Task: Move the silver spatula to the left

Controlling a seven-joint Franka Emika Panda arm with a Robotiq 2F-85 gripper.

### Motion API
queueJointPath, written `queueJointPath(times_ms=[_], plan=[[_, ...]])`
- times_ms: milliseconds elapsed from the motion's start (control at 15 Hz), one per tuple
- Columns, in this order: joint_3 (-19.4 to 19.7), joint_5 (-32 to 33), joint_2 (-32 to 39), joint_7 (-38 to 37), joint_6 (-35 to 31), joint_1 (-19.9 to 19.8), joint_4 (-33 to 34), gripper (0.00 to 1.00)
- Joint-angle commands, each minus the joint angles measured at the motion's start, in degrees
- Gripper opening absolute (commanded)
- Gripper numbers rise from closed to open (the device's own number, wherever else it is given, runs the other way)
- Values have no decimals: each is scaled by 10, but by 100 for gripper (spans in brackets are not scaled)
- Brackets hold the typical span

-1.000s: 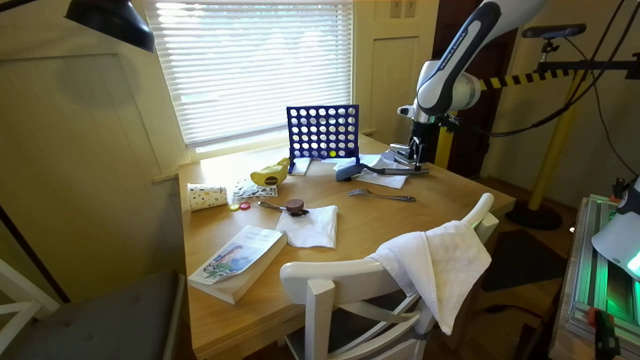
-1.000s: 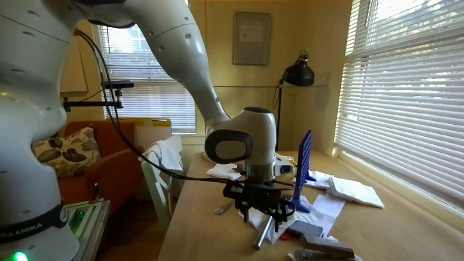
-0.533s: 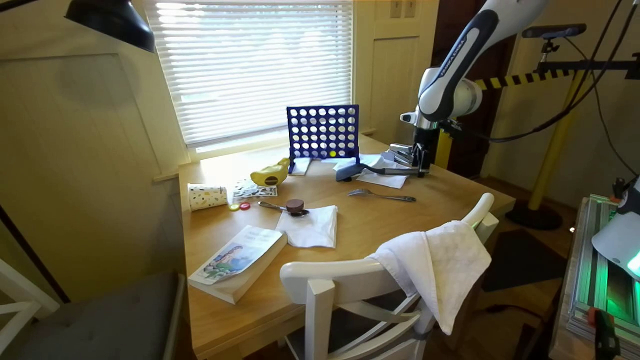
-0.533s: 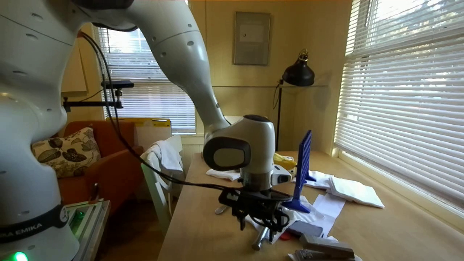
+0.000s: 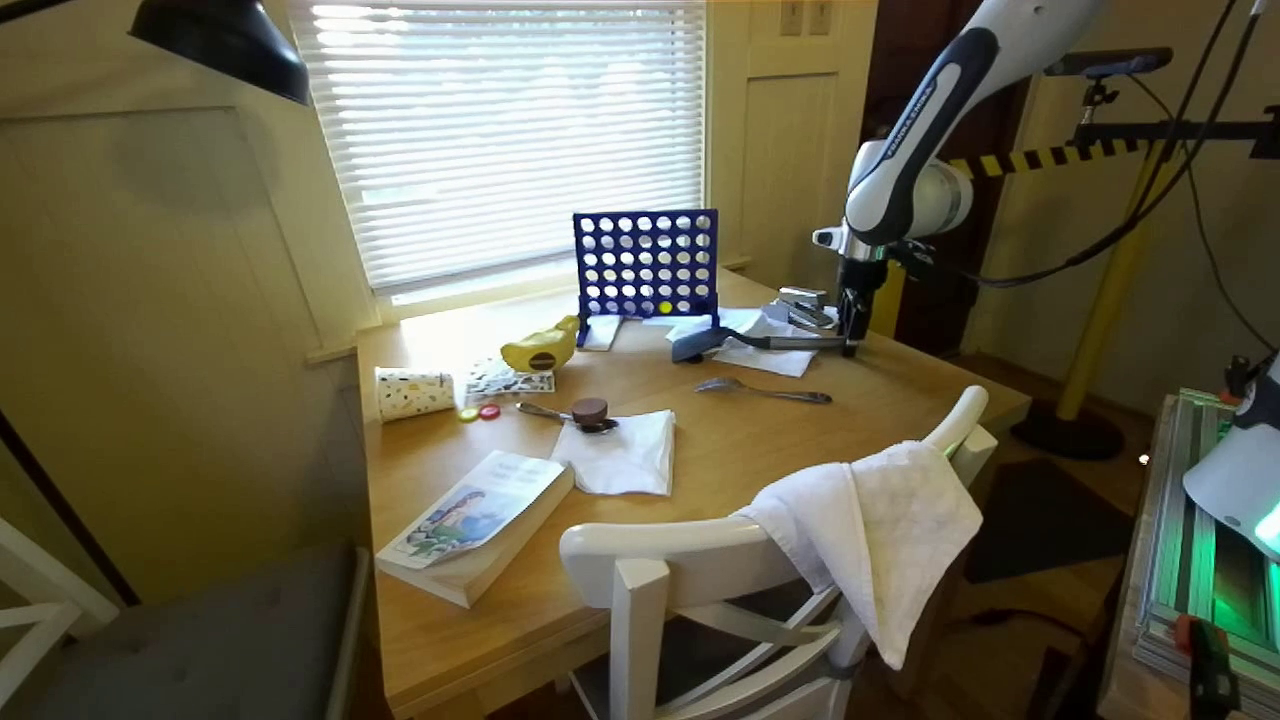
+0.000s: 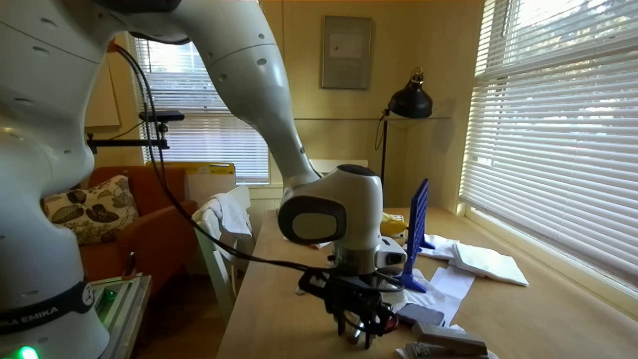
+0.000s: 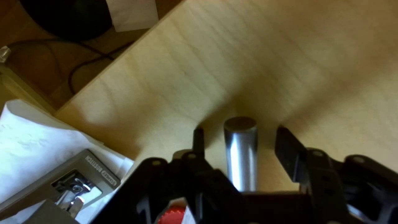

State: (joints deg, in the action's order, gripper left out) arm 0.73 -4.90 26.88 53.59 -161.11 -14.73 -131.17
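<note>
In an exterior view, the silver-handled spatula (image 5: pixel 775 342) is lying on the wooden surface (image 5: pixel 740 450) near its right edge, its blade pointing toward the blue Connect Four frame (image 5: pixel 654 250) and its handle end toward that edge. The Robotiq gripper (image 5: pixel 850 345) is standing over the handle end; from this angle I cannot tell how far apart its jaws are. A fork (image 5: pixel 765 391) is lying closer to the front edge, where a white chair (image 5: pixel 690 560) is standing, and bare wood is stretching from the fork toward the near right corner.

In an exterior view, the jaws are reaching down on either side of the handle end. Bare wood is running from them to the chair-side edge, while a folded white napkin (image 6: pixel 488 264) is lying near the opposite edge.

In the wrist view, the jaws are standing wide, the handle end lying between them with a gap showing on each side. An edge of the surface is cutting diagonally across the upper left. Toward that edge's lower end, white paper (image 7: pixel 40 155) is lying with a Stanley Bostitch stapler (image 7: pixel 87 171) on it. A red disc (image 7: pixel 172 217) is partly showing below. Bare wood is spreading from the handle tip toward the upper right.
</note>
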Motion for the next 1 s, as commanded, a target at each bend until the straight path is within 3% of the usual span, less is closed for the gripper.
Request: queueJointPath(times_ms=[0,267,600,933], plan=[[5,37,10,-28,-15,0,3,30],[6,67,10,-37,-6,10,12,5],[2,115,-23,-25,-24,18,-7,6],[-48,132,-68,27,-108,-6,-50,6]])
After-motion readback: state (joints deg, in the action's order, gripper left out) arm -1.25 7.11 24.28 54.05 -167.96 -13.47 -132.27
